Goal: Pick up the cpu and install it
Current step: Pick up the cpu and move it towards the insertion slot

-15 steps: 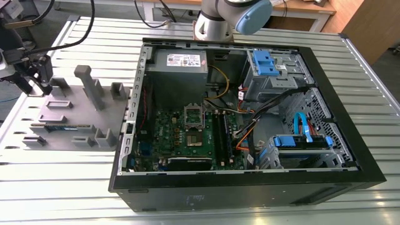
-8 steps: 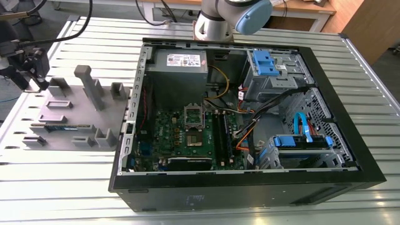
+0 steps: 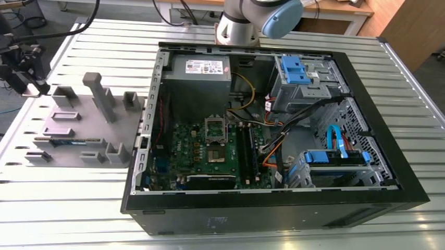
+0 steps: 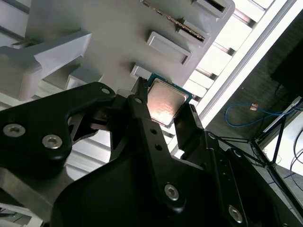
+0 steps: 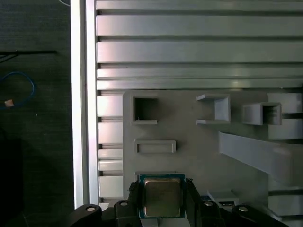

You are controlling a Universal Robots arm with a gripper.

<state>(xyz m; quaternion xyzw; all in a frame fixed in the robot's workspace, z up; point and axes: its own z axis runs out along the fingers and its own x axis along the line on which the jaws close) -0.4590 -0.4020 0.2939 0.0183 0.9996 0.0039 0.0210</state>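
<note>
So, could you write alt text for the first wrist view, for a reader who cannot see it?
The end effector grips the cpu by two opposite edges, its shiny metal top facing the camera. Behind it lie a grey moulded tray with rectangular pockets and a ribbed metal table.

cpu (image 5: 162, 197): small flat square chip with a shiny silver-grey lid and a thin green rim. Lid faces away from the grey tray (image 5: 189, 151). It is held up near the tray's edge, beside a shallow rectangular slot. Gripper (image 5: 162, 187) is clamped on two opposite sides. It's lifted, not resting.
</note>
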